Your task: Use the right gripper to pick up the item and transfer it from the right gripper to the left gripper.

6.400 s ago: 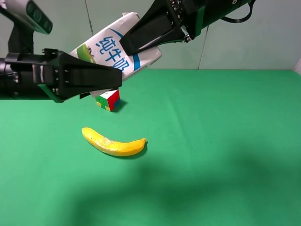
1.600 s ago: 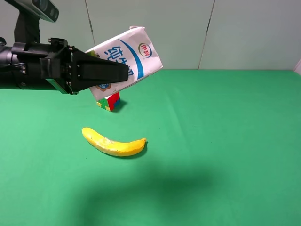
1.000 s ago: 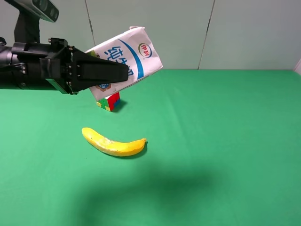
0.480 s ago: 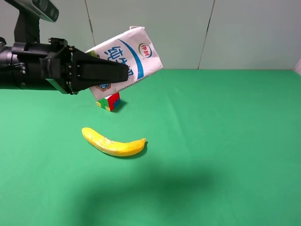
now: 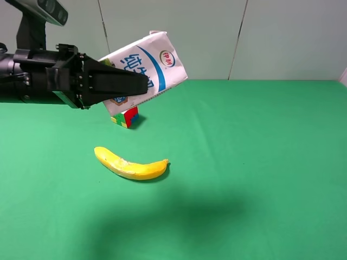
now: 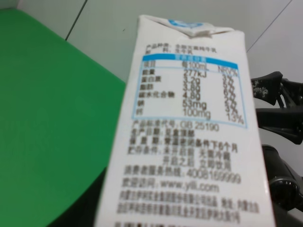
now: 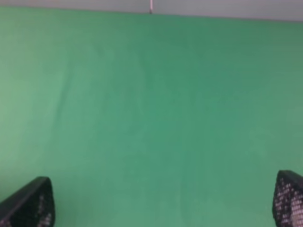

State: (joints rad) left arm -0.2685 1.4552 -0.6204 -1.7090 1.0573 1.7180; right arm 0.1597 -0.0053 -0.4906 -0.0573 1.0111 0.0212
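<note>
The item, a white milk carton [image 5: 157,65] with blue characters, hangs tilted in the air at the left, above the green table. My left gripper [image 5: 133,85] is shut on its lower part. Up close in the left wrist view, the carton [image 6: 189,137] fills the picture with its printed nutrition panel. My right gripper [image 7: 163,201] is out of the exterior high view; its wrist view shows the two fingertips [image 7: 31,203] far apart over bare green cloth, open with nothing between them.
A yellow banana [image 5: 131,164] lies on the green table [image 5: 249,162] left of centre. A multicoloured puzzle cube [image 5: 125,116] sits behind it, under the carton. Grey wall panels stand at the back.
None over the last second. Several seconds ago my right gripper still held the carton's top from the upper right; it has since let go and left the view.
</note>
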